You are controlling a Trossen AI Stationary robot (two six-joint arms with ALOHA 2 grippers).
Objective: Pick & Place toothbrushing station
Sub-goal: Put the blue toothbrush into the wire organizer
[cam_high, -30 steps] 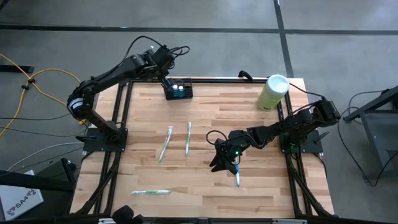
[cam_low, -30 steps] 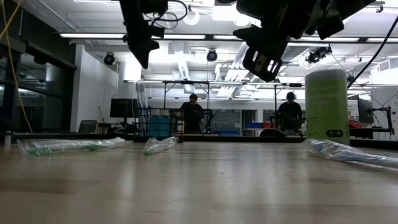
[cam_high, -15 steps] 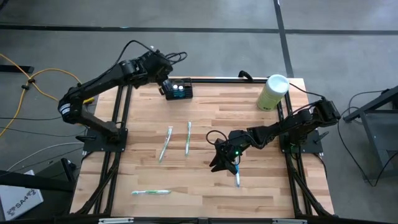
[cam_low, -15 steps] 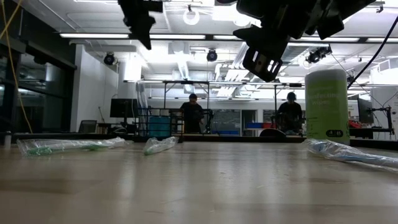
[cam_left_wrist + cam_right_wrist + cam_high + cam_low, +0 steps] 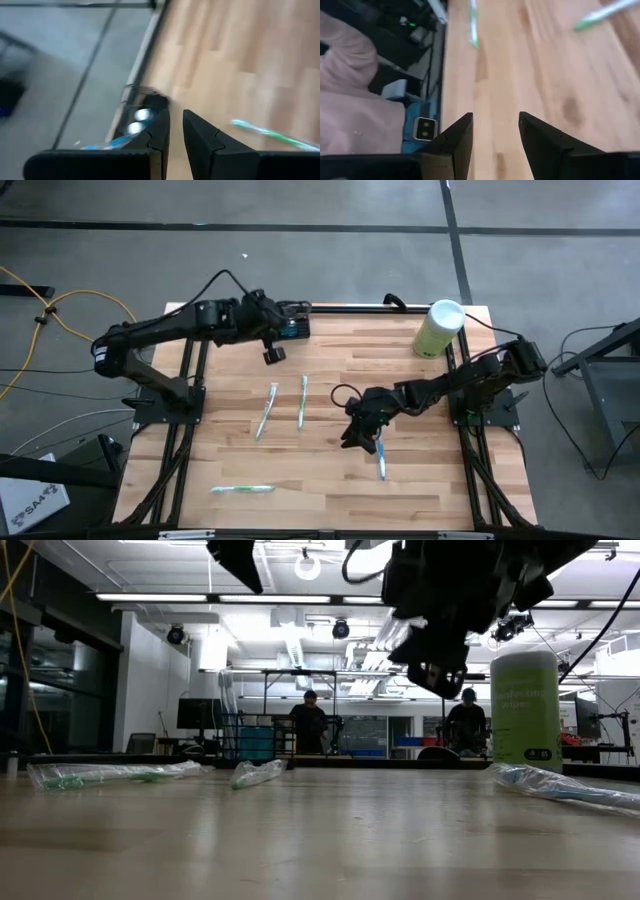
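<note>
The left gripper (image 5: 272, 354), nearly closed and empty, has swung away from the station (image 5: 291, 323) at the table's far edge, unpicked.

We see a robotics lab: exposed ceiling lights (image 5: 300, 597), equipment racks (image 5: 255, 735), two people (image 5: 310, 722) at benches beyond the tabletop (image 5: 320, 830).

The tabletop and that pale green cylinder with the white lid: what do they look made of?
The tabletop looks like wood, probably butcher block: pale glued strips with visible grain and knots, low sheen. The pale green cylinder seems to be plastic: smooth, even colour, printed label in the low view, with a white lid that looks moulded. Neither can be confirmed.
</note>
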